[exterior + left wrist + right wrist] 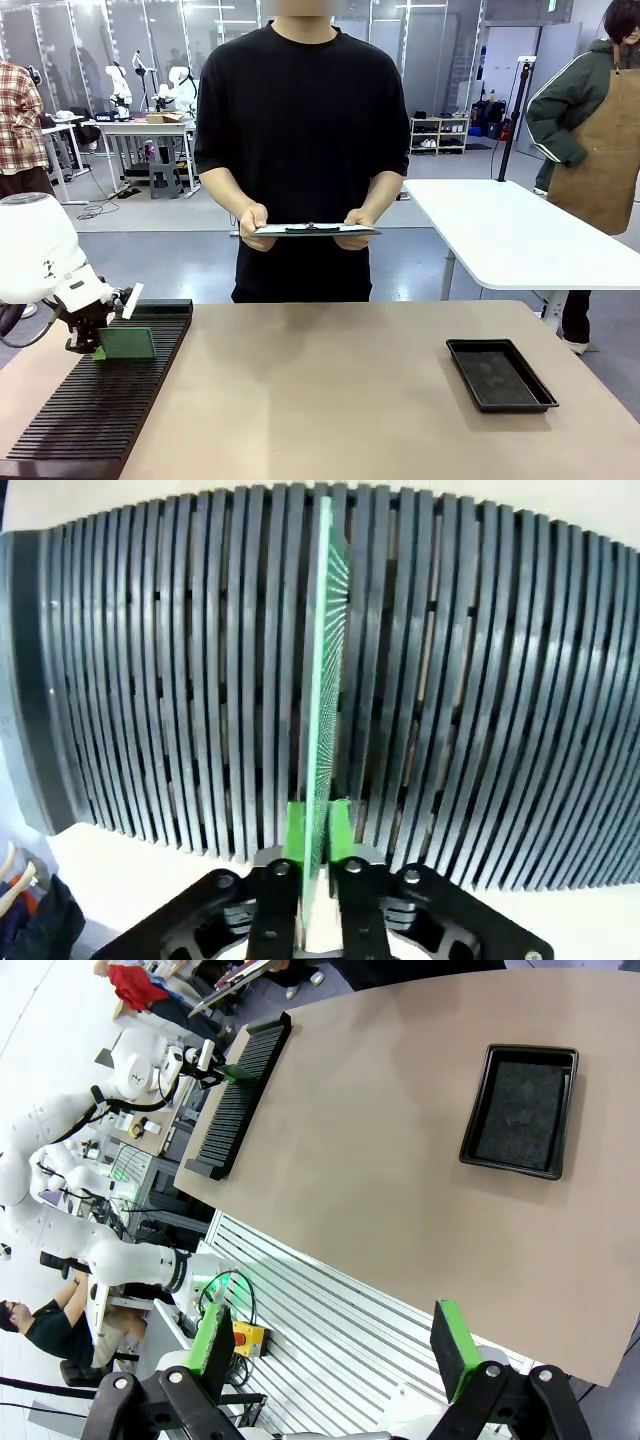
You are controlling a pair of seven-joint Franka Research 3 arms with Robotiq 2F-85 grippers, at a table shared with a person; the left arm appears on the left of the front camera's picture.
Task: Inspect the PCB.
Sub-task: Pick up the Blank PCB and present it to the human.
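**Left gripper**: clenched on the PCB. A green pad lies against each face of the board's near edge, with no gap visible on either side.

**PCB:** it stands on edge between the left fingers and runs straight out ahead of them, so the left wrist view shows it edge-on. It lines up with one slot of the black slotted rack beyond the fingertips. Whether its far edge sits in that slot or is just clear of it cannot be told. In the front view the board's green face looks toward the robot's side, and the board is at the rack's far end.

**Right gripper**: released, jaws wide apart, nothing between the pads. It is held high above the table, off the table's near edge. Well ahead of its fingers a shallow black tray lies flat on the table surface. The rack is far off to the other side, by the left arm.

**Person:** stands at the far side of the table, well beyond both grippers. Both hands hold a clipboard level at waist height.
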